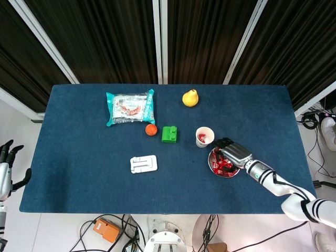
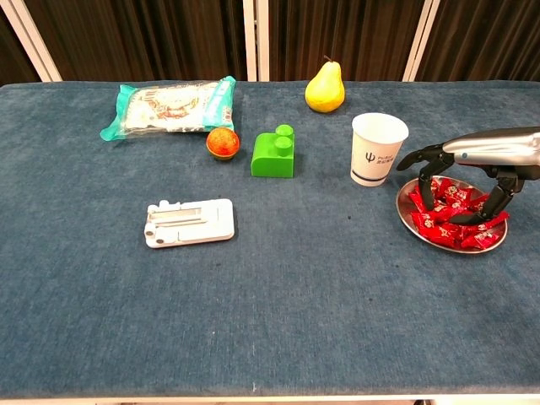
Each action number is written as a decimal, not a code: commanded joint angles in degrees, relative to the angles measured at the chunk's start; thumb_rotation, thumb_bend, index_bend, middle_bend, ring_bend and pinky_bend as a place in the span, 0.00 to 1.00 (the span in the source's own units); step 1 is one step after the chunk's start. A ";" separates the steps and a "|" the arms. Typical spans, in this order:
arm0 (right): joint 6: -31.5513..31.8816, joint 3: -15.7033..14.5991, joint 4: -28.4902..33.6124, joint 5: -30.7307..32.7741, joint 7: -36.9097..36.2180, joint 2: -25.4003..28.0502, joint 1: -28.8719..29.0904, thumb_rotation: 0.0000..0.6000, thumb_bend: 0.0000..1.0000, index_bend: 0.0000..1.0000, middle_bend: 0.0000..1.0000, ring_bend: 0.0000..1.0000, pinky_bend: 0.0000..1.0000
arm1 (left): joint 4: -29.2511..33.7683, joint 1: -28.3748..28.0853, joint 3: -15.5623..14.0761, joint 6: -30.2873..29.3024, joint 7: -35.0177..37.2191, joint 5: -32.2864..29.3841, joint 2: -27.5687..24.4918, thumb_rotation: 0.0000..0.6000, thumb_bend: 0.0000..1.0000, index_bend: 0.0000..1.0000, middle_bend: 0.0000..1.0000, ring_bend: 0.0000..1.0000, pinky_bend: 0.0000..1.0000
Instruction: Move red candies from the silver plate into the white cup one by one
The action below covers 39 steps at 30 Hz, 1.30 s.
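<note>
Nearest the table's front edge, on the robot's left half, lies a small white phone stand (image 2: 187, 223), flat on the blue cloth and out of the way. Over on the robot's right, the silver plate (image 2: 413, 222) sits heaped with red candies (image 2: 439, 221), and the right hand (image 2: 462, 177) hangs directly over that heap, palm down. Its dark fingers (image 2: 428, 192) are spread and reach down into the pile, fingertips among the wrappers; from where I stand I can't say whether any one candy is actually pinched between them (the wrappers crowd together too much to tell).

What matters for the next move: the white cup (image 2: 377, 149) stands just beside the plate's far left rim, so a lifted candy need only travel a short way, away from the robot and toward its left. The head view shows something red already in the cup. The hand's forearm runs in from the robot's right, its long line pointing roughly toward the cup, so I judge the carry would be mostly a straight push along it.

The left hand (image 1: 5, 167) idles well off the table's left edge, fingers apart and holding nothing; the right is plainly the nearer one.

Farther back sit a green block (image 2: 273, 153) and a small orange ball (image 2: 223, 142), then a snack packet (image 2: 169, 105) and a yellow pear (image 2: 324, 88).
</note>
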<state>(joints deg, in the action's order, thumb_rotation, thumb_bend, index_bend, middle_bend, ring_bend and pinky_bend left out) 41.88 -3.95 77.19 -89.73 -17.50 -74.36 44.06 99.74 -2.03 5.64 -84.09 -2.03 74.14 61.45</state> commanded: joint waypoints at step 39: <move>5.85 2.62 6.25 -0.47 -3.25 6.59 -0.38 1.00 0.52 0.62 0.11 0.08 0.01 | -0.04 0.09 0.04 -0.14 0.27 0.18 0.04 1.00 0.34 0.16 0.00 0.00 0.00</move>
<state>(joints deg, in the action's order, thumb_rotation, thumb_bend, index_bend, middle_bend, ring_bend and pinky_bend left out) 47.60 -1.46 83.28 -90.10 -20.60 -67.92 43.67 99.70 -1.94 5.68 -84.24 -1.76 74.32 61.49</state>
